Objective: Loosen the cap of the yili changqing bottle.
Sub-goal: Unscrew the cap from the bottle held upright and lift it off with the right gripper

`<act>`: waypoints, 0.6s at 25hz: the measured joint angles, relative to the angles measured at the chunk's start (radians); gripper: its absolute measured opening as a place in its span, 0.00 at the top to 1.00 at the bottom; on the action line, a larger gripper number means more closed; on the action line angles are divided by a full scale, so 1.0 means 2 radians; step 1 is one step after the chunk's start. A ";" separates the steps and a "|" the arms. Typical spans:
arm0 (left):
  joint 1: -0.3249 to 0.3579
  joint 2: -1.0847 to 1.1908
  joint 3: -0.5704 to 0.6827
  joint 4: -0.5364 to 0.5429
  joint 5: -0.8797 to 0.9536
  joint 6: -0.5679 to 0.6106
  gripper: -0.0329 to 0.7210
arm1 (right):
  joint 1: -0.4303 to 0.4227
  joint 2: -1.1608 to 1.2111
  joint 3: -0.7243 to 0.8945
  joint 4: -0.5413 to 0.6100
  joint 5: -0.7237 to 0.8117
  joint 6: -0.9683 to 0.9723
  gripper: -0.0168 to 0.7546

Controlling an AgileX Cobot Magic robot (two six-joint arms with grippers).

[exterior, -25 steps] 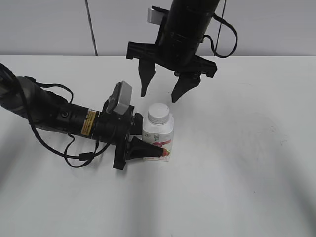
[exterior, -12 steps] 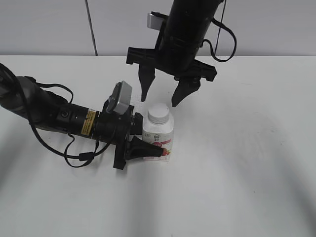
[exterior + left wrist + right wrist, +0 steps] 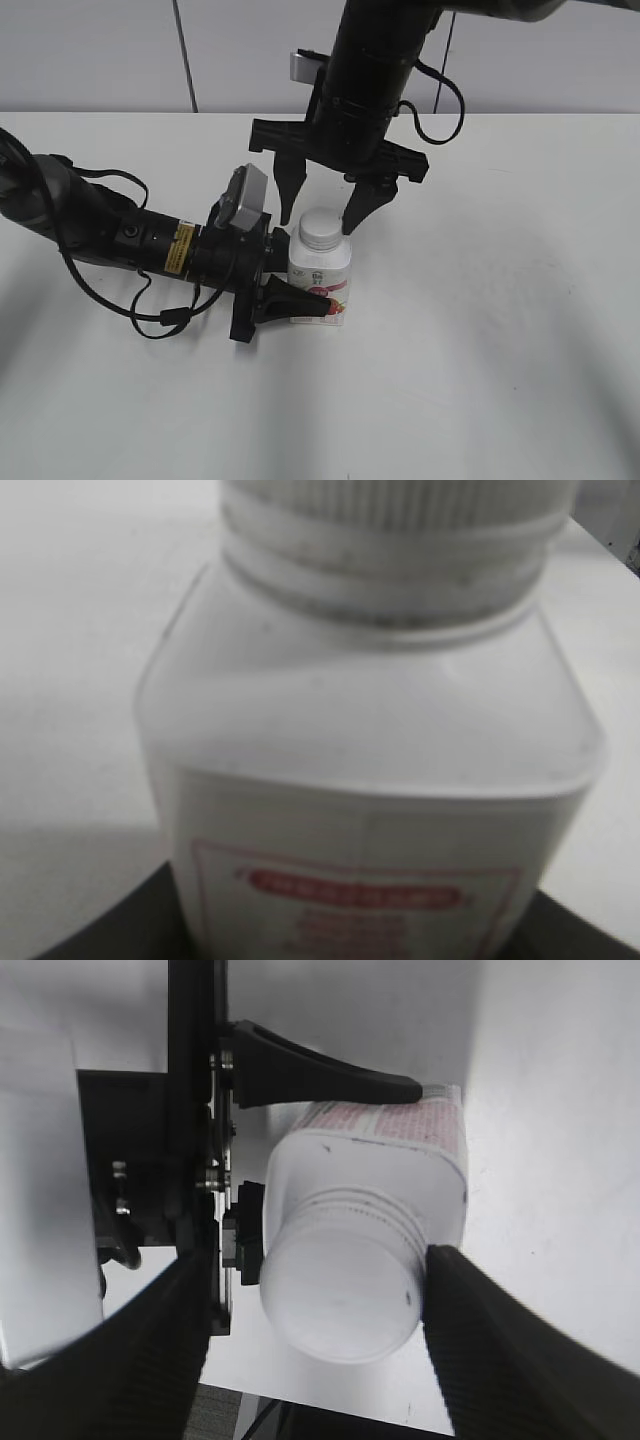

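The yili changqing bottle (image 3: 321,275) stands upright on the white table, white with a red-pink label. It fills the left wrist view (image 3: 370,780). Its white ribbed cap (image 3: 322,229) is on the neck, also seen from above in the right wrist view (image 3: 340,1300). My left gripper (image 3: 292,296) lies low from the left and is shut on the bottle's body. My right gripper (image 3: 318,215) hangs open from above with its two black fingers on either side of the cap (image 3: 320,1310); one finger is close to the cap's right side, the other stands apart on the left.
The white table (image 3: 480,350) runs to a pale wall at the back. The left arm and its cable (image 3: 150,310) lie across the table's left side. The right arm's body (image 3: 370,80) rises above the bottle.
My right gripper has come down and slightly left, from above and behind the bottle to around the cap. The left gripper and bottle have not moved.
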 joint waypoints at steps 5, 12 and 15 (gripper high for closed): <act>0.000 0.000 0.000 0.000 0.000 0.000 0.47 | 0.000 0.000 0.000 -0.001 0.000 -0.001 0.30; 0.000 0.000 0.000 -0.001 0.000 0.000 0.47 | 0.000 0.000 0.000 -0.014 0.000 -0.003 0.34; 0.000 0.000 0.000 -0.001 0.000 0.000 0.47 | 0.000 0.000 0.000 -0.017 0.000 -0.005 0.35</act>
